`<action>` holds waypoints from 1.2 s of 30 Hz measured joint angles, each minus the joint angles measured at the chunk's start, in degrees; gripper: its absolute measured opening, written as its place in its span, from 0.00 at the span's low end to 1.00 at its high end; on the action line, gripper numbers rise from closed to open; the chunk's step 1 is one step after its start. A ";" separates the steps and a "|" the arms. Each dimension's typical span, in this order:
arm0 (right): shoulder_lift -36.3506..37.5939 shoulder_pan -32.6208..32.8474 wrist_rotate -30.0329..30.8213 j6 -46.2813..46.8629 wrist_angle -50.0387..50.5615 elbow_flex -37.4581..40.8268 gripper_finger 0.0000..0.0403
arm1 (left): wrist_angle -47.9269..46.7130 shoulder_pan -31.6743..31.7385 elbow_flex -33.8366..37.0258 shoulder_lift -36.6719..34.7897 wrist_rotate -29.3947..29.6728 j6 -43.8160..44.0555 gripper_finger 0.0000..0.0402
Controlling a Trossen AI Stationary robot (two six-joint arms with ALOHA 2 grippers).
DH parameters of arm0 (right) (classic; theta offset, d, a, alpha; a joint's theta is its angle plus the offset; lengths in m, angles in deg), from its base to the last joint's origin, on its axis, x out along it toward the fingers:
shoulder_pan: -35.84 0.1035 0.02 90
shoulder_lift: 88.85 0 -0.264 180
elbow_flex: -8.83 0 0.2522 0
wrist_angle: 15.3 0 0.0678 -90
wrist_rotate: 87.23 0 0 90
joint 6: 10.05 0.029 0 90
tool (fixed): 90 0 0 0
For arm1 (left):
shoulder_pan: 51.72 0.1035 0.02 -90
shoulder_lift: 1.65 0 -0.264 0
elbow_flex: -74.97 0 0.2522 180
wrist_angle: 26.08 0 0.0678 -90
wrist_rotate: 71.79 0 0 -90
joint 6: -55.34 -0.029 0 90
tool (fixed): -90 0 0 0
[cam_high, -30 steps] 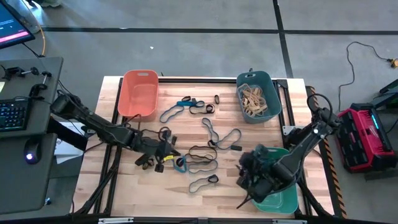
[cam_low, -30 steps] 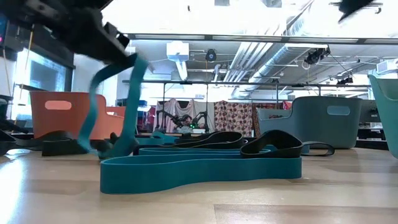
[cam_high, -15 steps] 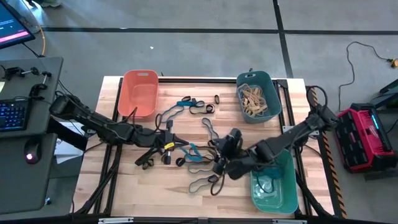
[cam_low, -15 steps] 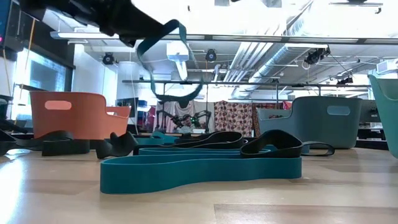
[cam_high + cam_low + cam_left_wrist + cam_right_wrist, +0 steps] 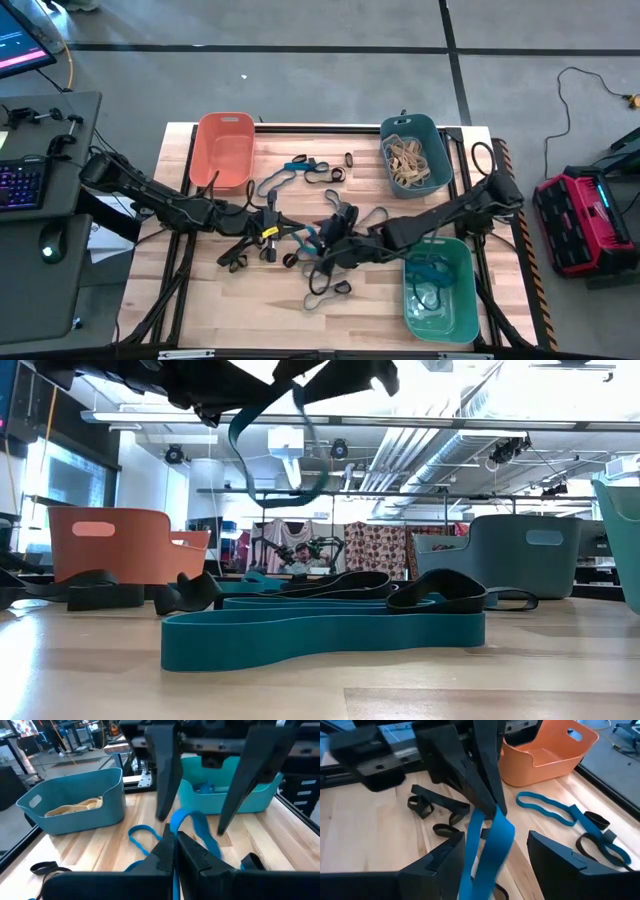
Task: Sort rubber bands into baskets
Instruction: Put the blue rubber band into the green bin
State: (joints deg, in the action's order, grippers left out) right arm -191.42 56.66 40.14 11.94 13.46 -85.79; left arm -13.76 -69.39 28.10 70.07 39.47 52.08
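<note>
Your left gripper [image 5: 174, 851] is pinched tight on a thin blue elastic rubber band [image 5: 487, 842], which hangs from its fingertips above the middle of the pale wooden table [image 5: 240, 305]. Your right gripper [image 5: 495, 865] faces it with fingers part open, one on each side of the dangling loop, touching nothing that can be seen. In the overhead view the two grippers meet near the table centre, the blue loop [image 5: 310, 240] between them.

Judgement: the step in hand is a handover of the blue band from left arm to right. The next move calls for the right fingers to close on the hanging loop below the left fingertips before the left lets go.

The light green rounded plastic tub [image 5: 440, 300], already holding blue bands, sits by the right arm at the table's near corner and is the likely destination. The dark teal tub [image 5: 437, 160] holds tan bands; the orange-salmon tub [image 5: 225, 150] appears empty. Loose black and blue bands [image 5: 330, 290] lie scattered between them.
</note>
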 joint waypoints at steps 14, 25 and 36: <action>-0.73 -1.47 -5.49 -1.39 -2.40 0.05 0.13 | -0.04 -0.11 0.00 0.07 0.00 0.05 0.04; 3.04 -0.20 -3.78 -2.38 3.81 0.05 0.01 | 0.83 -0.11 0.00 0.07 4.24 0.17 0.20; 12.93 7.33 -6.42 16.97 27.89 0.03 0.01 | 3.45 -0.06 0.07 2.50 -3.26 3.04 0.29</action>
State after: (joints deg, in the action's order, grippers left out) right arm -178.49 63.99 33.71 28.90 41.35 -85.76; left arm -10.31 -69.45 28.17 72.58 36.21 55.11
